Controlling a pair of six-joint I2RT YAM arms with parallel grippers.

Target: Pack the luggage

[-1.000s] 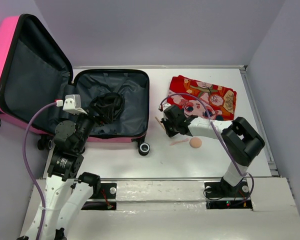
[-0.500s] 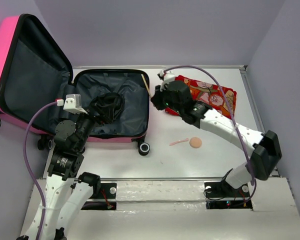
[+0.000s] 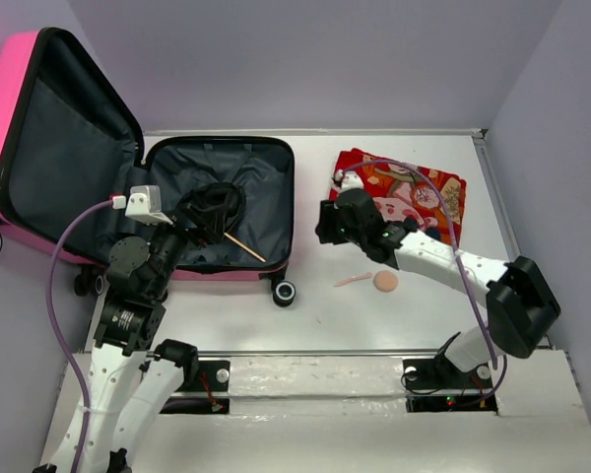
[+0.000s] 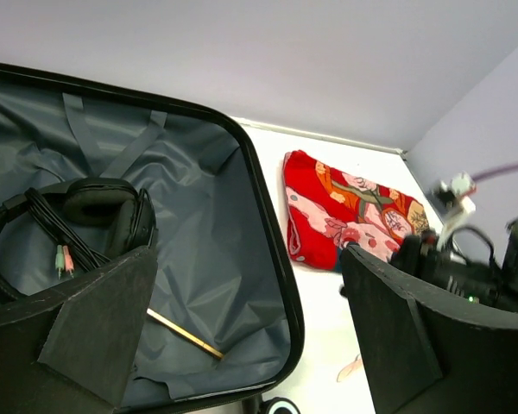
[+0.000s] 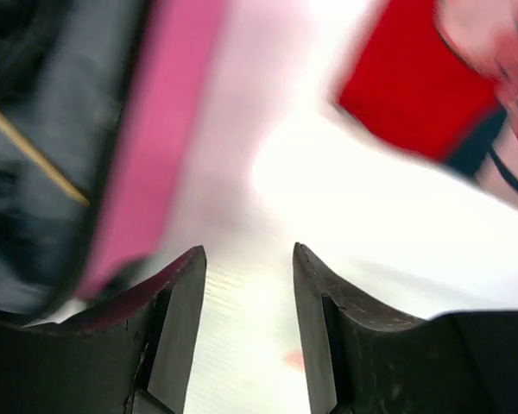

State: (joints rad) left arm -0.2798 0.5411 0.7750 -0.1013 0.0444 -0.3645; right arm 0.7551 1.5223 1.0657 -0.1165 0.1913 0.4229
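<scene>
The suitcase [image 3: 15,84] has a bright pink shell, black rim and dark grey lining. The headphones [image 3: 212,207] are black, the stick [image 3: 244,247] tan, the cloth [image 3: 428,192] red with cartoon faces, the table [image 3: 325,315] white.

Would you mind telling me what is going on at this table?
Two robot arms are packing the luggage, which lies open on the table with headphones and a thin stick inside. The right gripper hangs empty, fingers apart, between the luggage and a red cloth. The left gripper hovers wide open over the luggage.
</scene>
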